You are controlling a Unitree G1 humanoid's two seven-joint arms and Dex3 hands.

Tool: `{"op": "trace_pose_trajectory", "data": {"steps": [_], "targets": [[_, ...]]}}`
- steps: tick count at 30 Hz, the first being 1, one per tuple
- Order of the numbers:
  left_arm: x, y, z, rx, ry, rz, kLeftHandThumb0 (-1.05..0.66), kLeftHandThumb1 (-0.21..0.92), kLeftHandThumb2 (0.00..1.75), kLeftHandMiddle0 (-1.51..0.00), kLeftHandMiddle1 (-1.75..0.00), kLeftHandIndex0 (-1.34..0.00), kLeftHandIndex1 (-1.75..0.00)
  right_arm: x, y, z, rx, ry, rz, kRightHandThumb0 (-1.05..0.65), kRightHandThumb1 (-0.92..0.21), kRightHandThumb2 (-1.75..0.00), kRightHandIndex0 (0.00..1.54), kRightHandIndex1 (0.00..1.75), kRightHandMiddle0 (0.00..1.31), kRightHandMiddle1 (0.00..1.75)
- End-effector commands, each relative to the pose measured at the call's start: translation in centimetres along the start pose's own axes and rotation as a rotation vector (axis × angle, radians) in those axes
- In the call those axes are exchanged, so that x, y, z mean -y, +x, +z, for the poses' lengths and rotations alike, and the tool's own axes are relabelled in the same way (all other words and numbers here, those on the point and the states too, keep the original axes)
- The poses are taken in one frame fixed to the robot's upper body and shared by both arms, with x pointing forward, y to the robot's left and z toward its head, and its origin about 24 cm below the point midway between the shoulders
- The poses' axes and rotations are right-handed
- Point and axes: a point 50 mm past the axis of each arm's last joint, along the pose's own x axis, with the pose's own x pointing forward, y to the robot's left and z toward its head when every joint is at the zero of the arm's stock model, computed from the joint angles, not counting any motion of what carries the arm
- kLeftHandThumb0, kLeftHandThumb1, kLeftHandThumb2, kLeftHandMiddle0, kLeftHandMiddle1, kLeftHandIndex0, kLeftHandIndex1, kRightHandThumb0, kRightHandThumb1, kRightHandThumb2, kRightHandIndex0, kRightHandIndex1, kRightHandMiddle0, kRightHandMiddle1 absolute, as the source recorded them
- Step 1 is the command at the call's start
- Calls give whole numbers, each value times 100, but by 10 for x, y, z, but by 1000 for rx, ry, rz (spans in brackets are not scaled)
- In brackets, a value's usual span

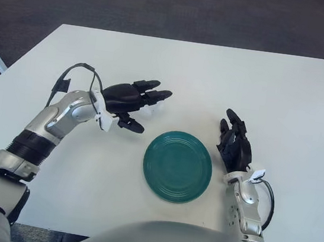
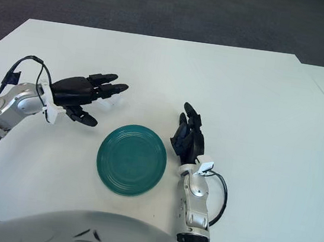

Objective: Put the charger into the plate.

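table [image 1: 285, 95]: a white tabletop is filling most of both views, with dark carpet [image 1: 165, 5] showing beyond its far edge.
plate [image 1: 177, 166]: a round teal plate is sitting flat on the table near the robot's body, between the two hands, and nothing is lying in it.
left hand [image 1: 130, 100]: it is hanging over the table up and to the left of the plate, well clear of the rim, with its black fingers [image 1: 154, 90] stretching out toward the right and spread nearly wide open.
charger [image 1: 153, 107]: a small white object is showing right at the tips of the left hand's fingers, beyond the plate's upper left; it is mostly hidden by them, and the fingers are not gripping it but merely reaching over it.
right hand [image 1: 234, 146]: it is showing just beside the plate's right edge, fingers pointing away from the robot, loosely extended and holding nothing.
left arm [image 1: 47, 127]: the silver forearm is angling in from the lower left, with a black cable [image 1: 79, 69] looping above the wrist.
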Motion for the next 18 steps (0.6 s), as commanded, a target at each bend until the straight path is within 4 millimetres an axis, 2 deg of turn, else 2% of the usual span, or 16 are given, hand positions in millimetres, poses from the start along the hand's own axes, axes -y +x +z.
{"op": "trace_pose_trajectory", "data": {"steps": [1, 7, 18], "targets": [[2, 5, -5, -59, 17, 4, -92, 92, 26, 0, 0, 0, -32, 4, -12, -21, -115, 6, -32, -82, -92, -84, 12, 0, 0, 53], [0, 6, -10, -96, 42, 19, -92, 92, 24, 0, 0, 0, -34, 4, -13, -21, -114, -11, -31, -83, -92, -84, 11, 0, 0, 51], [2, 11, -18, -124, 68, 0, -102, 92, 36, 0, 0, 0, -39, 1, -14, -22, -112, -37, -29, -86, -92, -86, 11, 0, 0, 50]]}}
